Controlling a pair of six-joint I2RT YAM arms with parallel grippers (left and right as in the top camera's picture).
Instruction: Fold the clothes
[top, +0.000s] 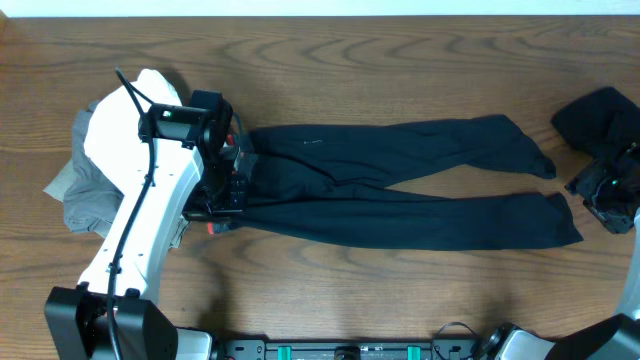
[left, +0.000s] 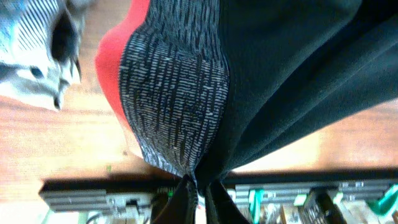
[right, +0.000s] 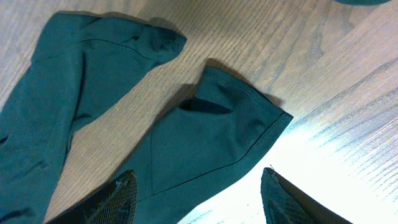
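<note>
At the grey waistband (left: 174, 106) the left fingers (left: 183, 204) pinch the trousers (top: 400, 170); right fingers (right: 118, 199) spread over a cuff (right: 242, 118).

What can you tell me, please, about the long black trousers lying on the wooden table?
The long black stretchy trousers lie flat on the brown wooden table, legs stretched rightward and slightly splayed. The mottled grey waistband is at the left, red lining showing at its edge. The left claw is shut on the waist, pinching fabric into a gather. The open right claw hovers by a leg cuff, not gripping it.
</note>
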